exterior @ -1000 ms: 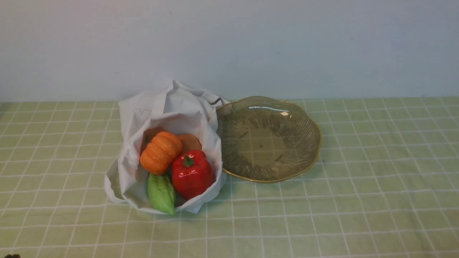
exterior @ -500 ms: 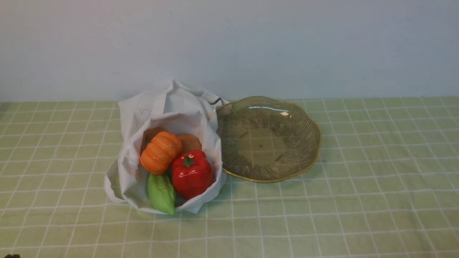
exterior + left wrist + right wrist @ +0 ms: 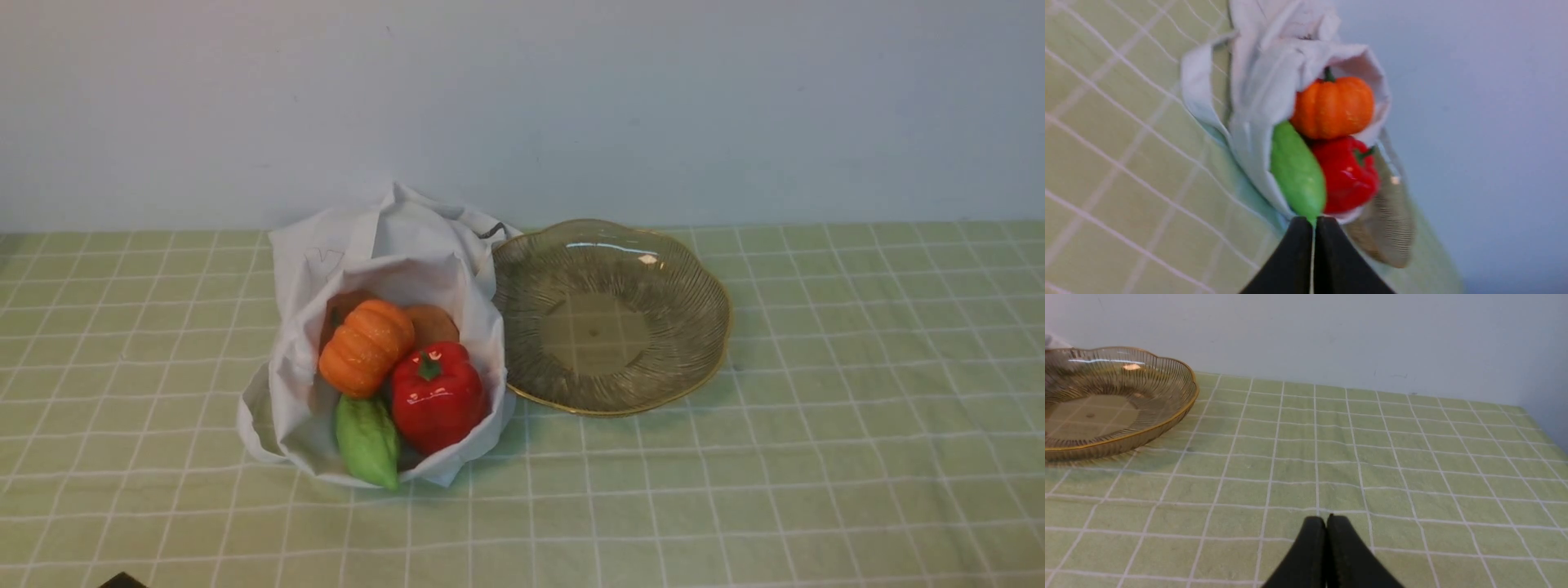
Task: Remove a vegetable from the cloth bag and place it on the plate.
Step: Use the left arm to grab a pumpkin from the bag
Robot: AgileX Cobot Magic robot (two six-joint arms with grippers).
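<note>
I see green white-gridded tablecloth (image 3: pixel 816 457), faintly wrinkled, plain pale wall (image 3: pixel 653 106) behind. My left gripper (image 3: pixel 1313 226) pressed together, empty; right gripper (image 3: pixel 1326 522) same. cloth bag (image 3: pixel 408 237) just beside plate (image 3: pixel 604 327).

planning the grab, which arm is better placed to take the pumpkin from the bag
Probably left: the left claw faces the open cloth bag, pumpkin in sight. The right claw sits on the other side of the plate.

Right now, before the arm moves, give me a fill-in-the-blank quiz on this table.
In the cloth bag, the pumpkin sits beside a ____ bell pepper.
The plate stands to the bag's ____.
The left gripper and right gripper are shut and hold ____.
Missing words: red; right; nothing.
</note>
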